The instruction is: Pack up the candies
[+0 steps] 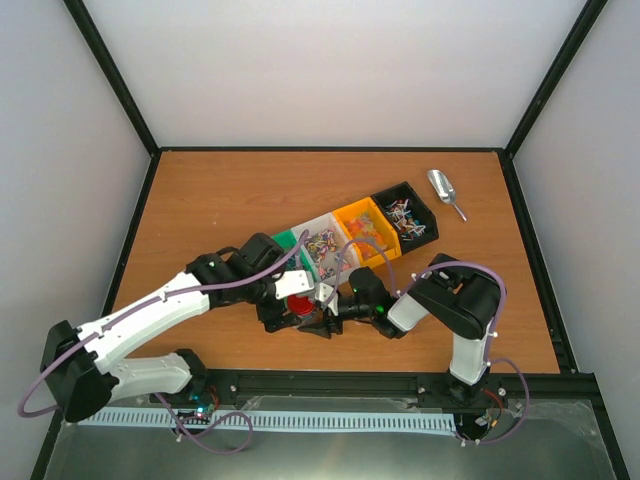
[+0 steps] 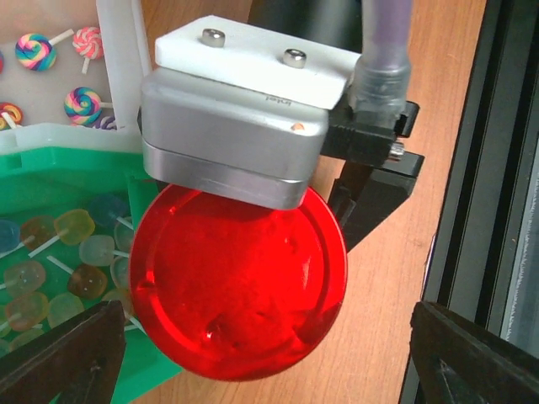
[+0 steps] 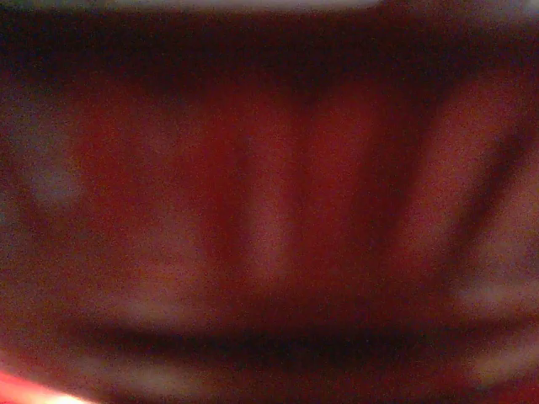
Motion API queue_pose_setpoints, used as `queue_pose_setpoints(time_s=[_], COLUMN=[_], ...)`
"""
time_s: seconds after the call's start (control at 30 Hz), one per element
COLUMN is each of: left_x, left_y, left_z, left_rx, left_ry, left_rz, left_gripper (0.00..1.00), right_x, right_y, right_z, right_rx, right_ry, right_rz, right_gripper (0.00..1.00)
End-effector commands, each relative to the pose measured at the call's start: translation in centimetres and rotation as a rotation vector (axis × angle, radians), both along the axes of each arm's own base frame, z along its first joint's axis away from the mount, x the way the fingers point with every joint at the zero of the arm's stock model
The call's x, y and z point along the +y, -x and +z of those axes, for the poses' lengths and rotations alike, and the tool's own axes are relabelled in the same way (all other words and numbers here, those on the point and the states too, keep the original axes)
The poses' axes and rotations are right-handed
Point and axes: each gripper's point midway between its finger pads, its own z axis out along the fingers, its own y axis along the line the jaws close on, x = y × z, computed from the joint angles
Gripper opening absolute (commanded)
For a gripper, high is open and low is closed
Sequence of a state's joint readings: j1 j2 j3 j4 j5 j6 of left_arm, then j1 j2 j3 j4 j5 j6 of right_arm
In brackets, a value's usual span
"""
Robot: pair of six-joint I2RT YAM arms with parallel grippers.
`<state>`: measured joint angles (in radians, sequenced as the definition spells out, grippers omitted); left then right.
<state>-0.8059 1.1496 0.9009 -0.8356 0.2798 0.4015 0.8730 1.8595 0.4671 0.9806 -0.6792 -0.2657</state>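
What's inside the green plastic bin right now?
The green plastic bin holds translucent pastel lollipops on sticks. The red round lid blocks the view of its right part, hiding whatever lies there.

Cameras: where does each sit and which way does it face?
Top external: above and behind the bases, looking down on the table; both arms show.
Left wrist: on the left arm, looking down at the red lid and green bin; its own fingertips show.
Right wrist: close against something red, all blur; no fingers visible.
Shared: top and left wrist both see the red lid and green bin.
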Motion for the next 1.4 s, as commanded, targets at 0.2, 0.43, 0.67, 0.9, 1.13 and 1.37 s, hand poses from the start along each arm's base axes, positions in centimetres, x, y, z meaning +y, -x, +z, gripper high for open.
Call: queue_pose_setpoints(time_s=[0.2, 0.43, 0.67, 0.9, 1.13, 1.37], left_x=[0.0, -0.5, -2.0, -2.0, -2.0, -1.1], left_y=[0.8, 0.1, -1.1, -1.3, 0.9, 2.7], left_z=[0.4, 0.5, 1.0, 0.9, 0.4, -0.9], left_rx=[-0.003, -0.033, -0.041, -0.054, -0.001, 0.022], left_ry=[0.062, 0.080, 0.093, 0.075, 0.049, -0.041], left_rz=[-0.009, 0.005, 0.026, 0.014, -0.154, -0.436], left_gripper=[0.94, 0.94, 0.93, 0.82, 0.75, 0.65], right_x=[-0.2, -0.2, -0.3, -0.3, -0.4, -0.4], right_y=[-0.9, -0.9, -0.8, -0.6, 0.0, 0.8], right_z=[-0.9, -1.2, -1.4, -1.5, -1.6, -1.6], right_rx=[-0.025, -0.014, 0.000, 0.010, 0.016, 0.021], right_ry=[0.025, 0.029, 0.033, 0.032, 0.030, 0.031], right_rz=[-0.054, -0.059, -0.056, -0.047, -0.016, 0.027], right_gripper=[0.58, 0.58, 0.58, 0.58, 0.58, 0.56])
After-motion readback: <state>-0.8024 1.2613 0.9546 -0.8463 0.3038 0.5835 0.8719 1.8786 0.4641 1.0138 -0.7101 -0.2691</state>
